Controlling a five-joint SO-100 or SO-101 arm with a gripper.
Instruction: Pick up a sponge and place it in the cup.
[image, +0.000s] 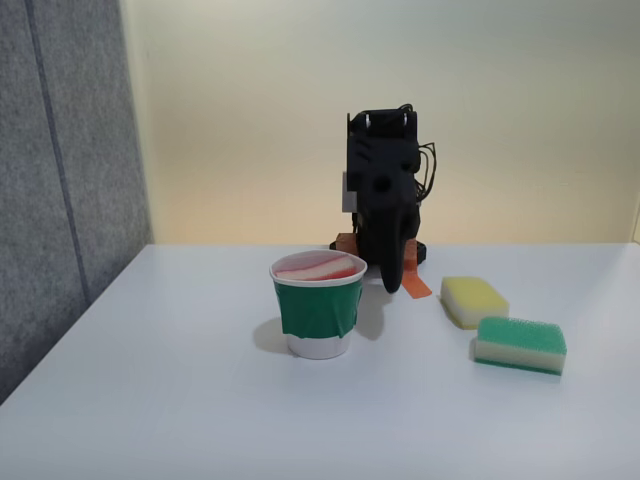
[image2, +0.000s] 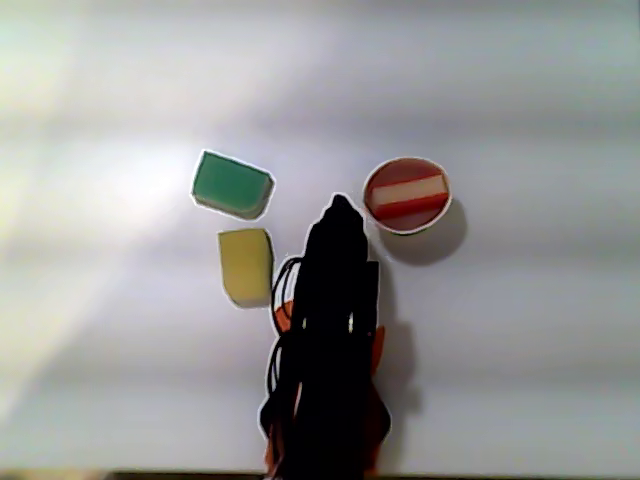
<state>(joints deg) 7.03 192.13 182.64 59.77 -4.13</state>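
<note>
Fixed view: the round paper cup (image: 318, 308), white with a green band, stands on the smooth white desk (image: 200, 400). The rectangular sponge (image: 318, 266), red scouring faces around a cream core, sits on edge inside it, filling the mouth. The black gripper (image: 393, 283) hangs tip-down just right of the cup, apart from it; whether its jaws are parted I cannot tell. Right of it lie a soft yellow sponge (image: 473, 300) and a bristly green-topped sponge (image: 520, 345).
</note>
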